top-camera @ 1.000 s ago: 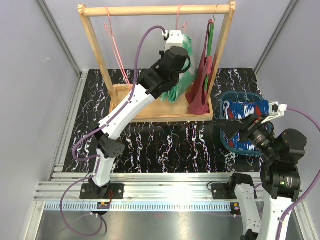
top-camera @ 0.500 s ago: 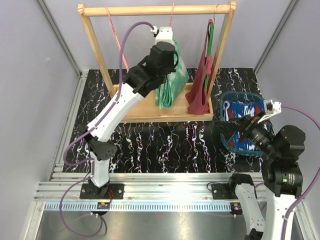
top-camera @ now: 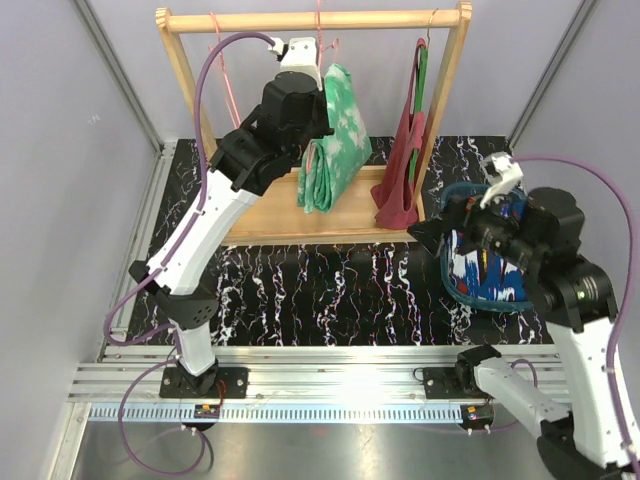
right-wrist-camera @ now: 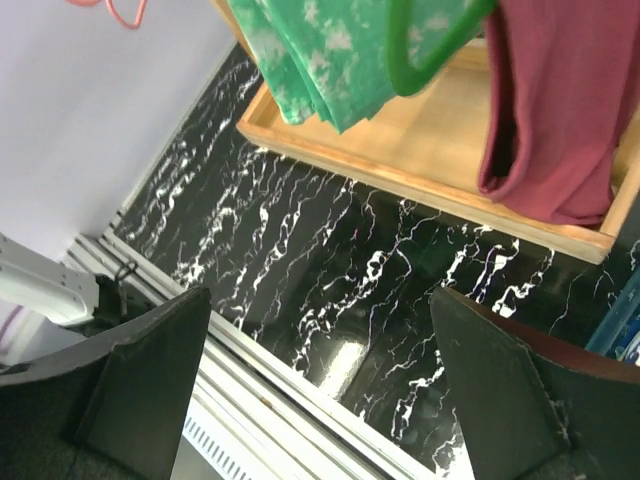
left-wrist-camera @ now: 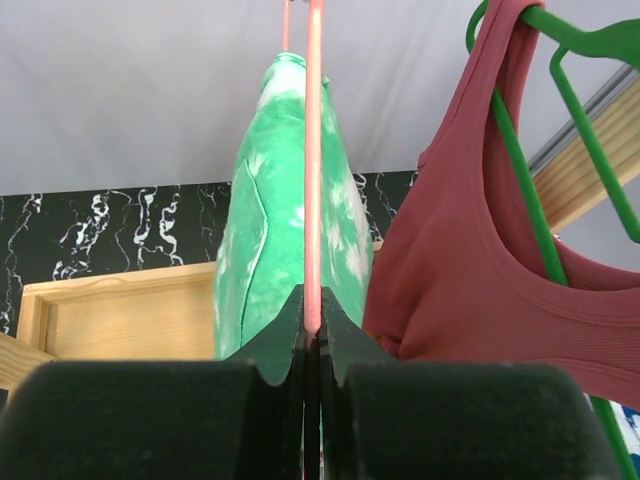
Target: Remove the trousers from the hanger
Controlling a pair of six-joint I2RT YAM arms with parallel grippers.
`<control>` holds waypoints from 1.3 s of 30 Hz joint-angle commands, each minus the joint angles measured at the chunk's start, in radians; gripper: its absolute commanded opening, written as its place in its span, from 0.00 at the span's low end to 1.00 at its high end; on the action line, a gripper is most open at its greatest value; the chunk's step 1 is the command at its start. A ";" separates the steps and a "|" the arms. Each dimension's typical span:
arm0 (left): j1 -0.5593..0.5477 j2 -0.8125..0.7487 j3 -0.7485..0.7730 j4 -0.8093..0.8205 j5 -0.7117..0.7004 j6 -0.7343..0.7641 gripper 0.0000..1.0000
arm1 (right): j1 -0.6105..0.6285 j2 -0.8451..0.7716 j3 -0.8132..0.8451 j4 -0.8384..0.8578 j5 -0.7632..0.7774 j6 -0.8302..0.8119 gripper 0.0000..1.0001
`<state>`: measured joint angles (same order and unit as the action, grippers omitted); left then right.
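Left gripper point(left-wrist-camera: 312, 312): fingers pinched shut on the pink hanger point(left-wrist-camera: 314, 150), under the top rail of the wooden rack point(top-camera: 310, 20); green trousers point(top-camera: 335, 135), white-marbled, draped over that hanger. Maroon tank top point(top-camera: 403, 165) on a green hanger point(left-wrist-camera: 600, 40), just right of them. Right gripper point(right-wrist-camera: 320, 345): fingers spread wide, holding nothing, above the marbled black table point(top-camera: 330, 280); dark blue patterned trousers point(top-camera: 480, 275) lying in the blue basket point(top-camera: 462, 188), far right.
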<state>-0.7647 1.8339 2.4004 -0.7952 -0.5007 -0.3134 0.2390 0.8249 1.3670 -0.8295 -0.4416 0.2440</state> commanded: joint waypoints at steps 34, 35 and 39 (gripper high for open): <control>-0.481 -0.601 -0.606 0.372 -0.512 -0.354 0.00 | 1.181 0.315 -0.232 0.975 1.460 -0.524 0.93; -0.482 -0.602 -0.604 0.369 -0.510 -0.360 0.00 | 1.183 0.321 -0.247 1.004 1.460 -0.544 0.92; -0.495 -0.622 -0.621 0.375 -0.496 -0.398 0.00 | 1.177 0.347 -0.279 1.142 1.500 -0.598 0.91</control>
<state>-1.2434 1.2583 1.7248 -0.5819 -0.9352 -0.6537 1.4166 1.1648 1.0927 0.0452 0.9325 -0.2729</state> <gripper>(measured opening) 0.028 0.919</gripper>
